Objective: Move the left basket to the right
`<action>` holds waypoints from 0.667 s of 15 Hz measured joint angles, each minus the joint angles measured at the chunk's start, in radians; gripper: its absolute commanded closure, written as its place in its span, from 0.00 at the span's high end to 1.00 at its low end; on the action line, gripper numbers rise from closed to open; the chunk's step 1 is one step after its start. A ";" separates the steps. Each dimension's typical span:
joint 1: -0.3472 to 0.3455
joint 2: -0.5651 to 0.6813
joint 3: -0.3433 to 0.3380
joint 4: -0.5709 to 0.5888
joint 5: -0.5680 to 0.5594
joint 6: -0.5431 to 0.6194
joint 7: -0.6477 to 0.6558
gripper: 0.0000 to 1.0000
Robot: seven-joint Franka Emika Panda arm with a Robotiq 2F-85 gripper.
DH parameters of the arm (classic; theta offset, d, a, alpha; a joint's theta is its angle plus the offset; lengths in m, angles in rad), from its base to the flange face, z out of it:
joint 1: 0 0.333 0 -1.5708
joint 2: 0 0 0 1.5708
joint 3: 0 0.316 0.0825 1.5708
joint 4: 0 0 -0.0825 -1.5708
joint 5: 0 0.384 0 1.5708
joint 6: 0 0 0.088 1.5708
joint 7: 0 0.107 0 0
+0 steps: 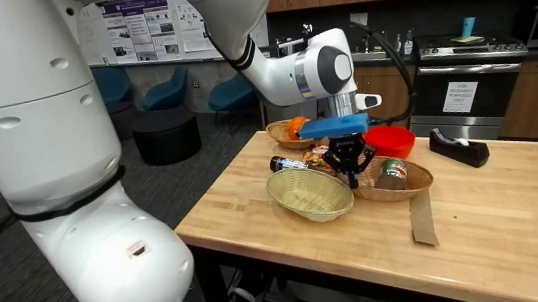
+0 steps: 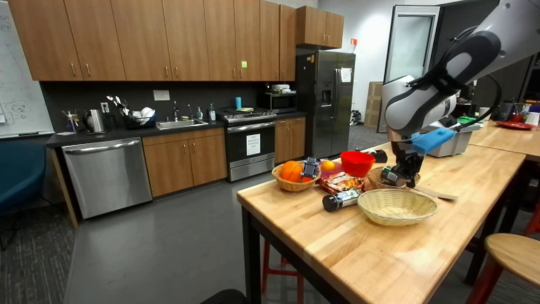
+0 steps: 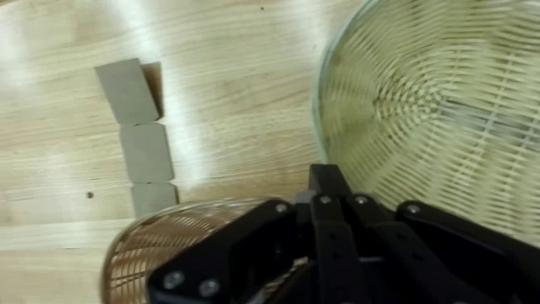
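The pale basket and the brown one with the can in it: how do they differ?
The pale basket is light yellow, the brown basket a darker tan. The brown basket holds a can; the pale basket shows bare weave inside. In both exterior views the gripper hides part of the brown basket, while the pale basket shows almost whole. Both are shallow, rounded and woven.

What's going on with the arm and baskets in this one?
A robot arm has its end effector at the rim of the pale yellow-green basket, apparently to shift it right. The fingers look closed, but whether they grip the rim is unclear. This basket lies beside the brown basket, which holds a can; its move looks not yet done.
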State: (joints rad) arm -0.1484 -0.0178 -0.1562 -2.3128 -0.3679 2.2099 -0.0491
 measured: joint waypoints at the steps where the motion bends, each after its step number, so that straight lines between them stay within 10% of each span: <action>1: -0.010 -0.012 -0.010 0.020 0.000 -0.011 -0.005 0.00; 10: 0.026 -0.067 0.032 0.052 0.071 -0.141 -0.021 0.00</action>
State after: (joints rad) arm -0.1226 -0.0851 -0.1242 -2.2612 -0.2964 2.0689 -0.0696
